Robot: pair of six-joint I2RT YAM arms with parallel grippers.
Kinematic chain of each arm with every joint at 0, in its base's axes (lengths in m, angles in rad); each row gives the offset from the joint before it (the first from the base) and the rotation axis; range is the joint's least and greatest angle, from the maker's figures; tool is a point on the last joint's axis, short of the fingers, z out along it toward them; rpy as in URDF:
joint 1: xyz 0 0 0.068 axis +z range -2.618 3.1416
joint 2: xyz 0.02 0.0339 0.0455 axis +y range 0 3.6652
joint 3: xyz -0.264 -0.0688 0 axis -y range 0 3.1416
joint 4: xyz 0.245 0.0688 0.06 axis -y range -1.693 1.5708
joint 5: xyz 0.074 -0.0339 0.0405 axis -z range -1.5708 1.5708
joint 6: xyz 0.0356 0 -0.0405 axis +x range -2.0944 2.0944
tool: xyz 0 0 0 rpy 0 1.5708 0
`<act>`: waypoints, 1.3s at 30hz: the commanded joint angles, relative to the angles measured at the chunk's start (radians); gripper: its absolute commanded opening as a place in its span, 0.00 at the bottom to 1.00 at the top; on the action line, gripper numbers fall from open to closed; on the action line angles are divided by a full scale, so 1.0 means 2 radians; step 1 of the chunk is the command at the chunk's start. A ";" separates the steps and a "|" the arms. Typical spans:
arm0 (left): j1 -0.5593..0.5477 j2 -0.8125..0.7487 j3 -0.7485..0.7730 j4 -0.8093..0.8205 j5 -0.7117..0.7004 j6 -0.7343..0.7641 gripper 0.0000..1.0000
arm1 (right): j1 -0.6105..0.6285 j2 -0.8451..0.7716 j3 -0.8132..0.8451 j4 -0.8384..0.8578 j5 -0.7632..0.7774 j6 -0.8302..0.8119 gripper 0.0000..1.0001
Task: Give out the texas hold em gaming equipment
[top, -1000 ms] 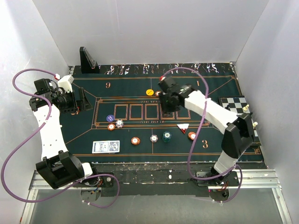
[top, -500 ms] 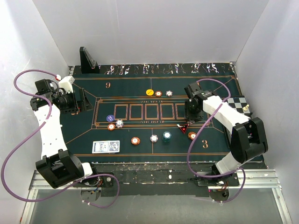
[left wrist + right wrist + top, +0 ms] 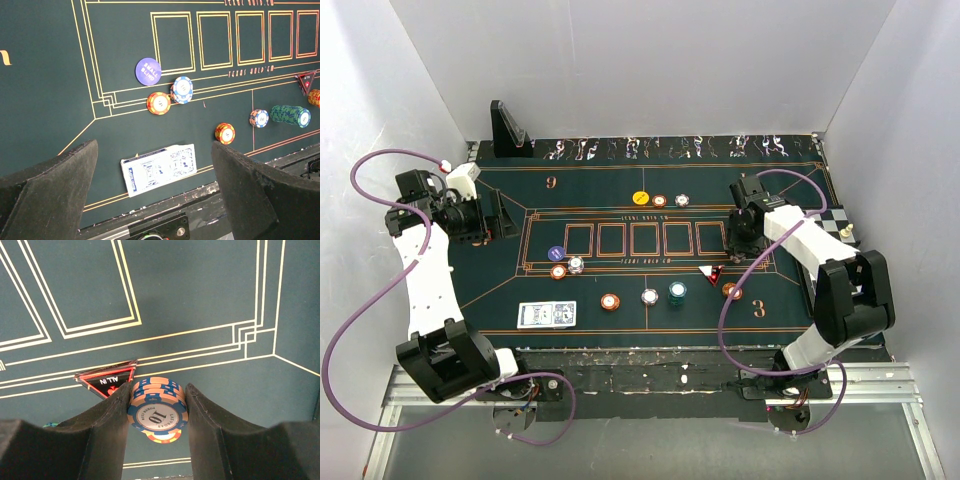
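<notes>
My right gripper (image 3: 158,390) is shut on a small stack of orange-and-blue "10" poker chips (image 3: 158,407), held above the green felt, next to a black-and-red "ALL IN" triangle (image 3: 107,380) and over an orange-red chip (image 3: 162,436). In the top view this gripper (image 3: 741,243) is at the right of the mat. My left gripper (image 3: 155,150) is open and empty, high above a blue-backed card deck (image 3: 160,167). Loose chips lie near it: blue (image 3: 148,71), orange (image 3: 159,103), white-blue (image 3: 181,89), orange (image 3: 225,133) and a teal stack (image 3: 290,115).
A chessboard (image 3: 825,220) lies at the right edge just beyond my right arm. A black wedge stand (image 3: 507,130) is at the back left. Yellow (image 3: 641,198), orange (image 3: 660,201) and white (image 3: 682,200) chips sit at the back centre. White walls surround the table.
My right gripper has swung from the back centre of the mat to the right side, near the "ALL IN" triangle, carrying the chip stack. The left arm has hardly moved.
</notes>
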 commanded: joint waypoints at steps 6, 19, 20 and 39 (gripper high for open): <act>0.002 -0.005 0.001 0.000 0.009 0.010 0.98 | -0.002 0.038 -0.003 0.027 0.010 0.024 0.32; 0.002 -0.008 -0.005 0.003 0.008 0.011 0.98 | -0.002 0.042 -0.044 0.041 0.031 0.046 0.34; 0.002 -0.008 -0.006 0.003 0.007 0.011 0.98 | -0.002 0.045 -0.046 0.043 0.030 0.047 0.36; 0.002 -0.011 -0.003 0.002 0.006 0.007 0.98 | 0.032 -0.045 0.023 -0.016 0.035 0.053 0.82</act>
